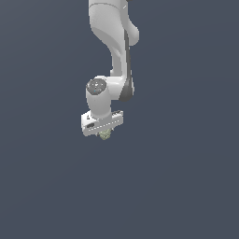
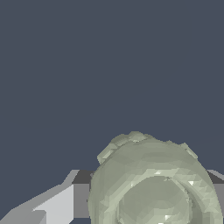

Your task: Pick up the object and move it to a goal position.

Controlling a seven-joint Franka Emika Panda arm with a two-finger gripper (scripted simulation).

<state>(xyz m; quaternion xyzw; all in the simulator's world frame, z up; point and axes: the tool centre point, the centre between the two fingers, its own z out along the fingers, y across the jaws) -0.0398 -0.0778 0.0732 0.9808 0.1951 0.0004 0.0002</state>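
The end effector (image 1: 104, 132) points down from the white arm (image 1: 114, 51), and the object (image 1: 106, 135) sits between its fingers, only its pale olive-green underside peeping out beneath the white hand in the exterior view. In the wrist view the object (image 2: 153, 181) sits right up against the camera, with a grey finger (image 2: 52, 203) flanking it on one side and a sliver of another at the opposite edge; the end effector appears to be pinching the object, though the contact surfaces themselves are hidden behind it. The object is lumpy and rounded, built of stacked knobbly rings with faceted, slightly glossy highlights. The arm's links are smooth white shells with dark joints. All around lies a flat, uniform dark blue-grey ground (image 1: 186, 186); nothing stands near the end effector.
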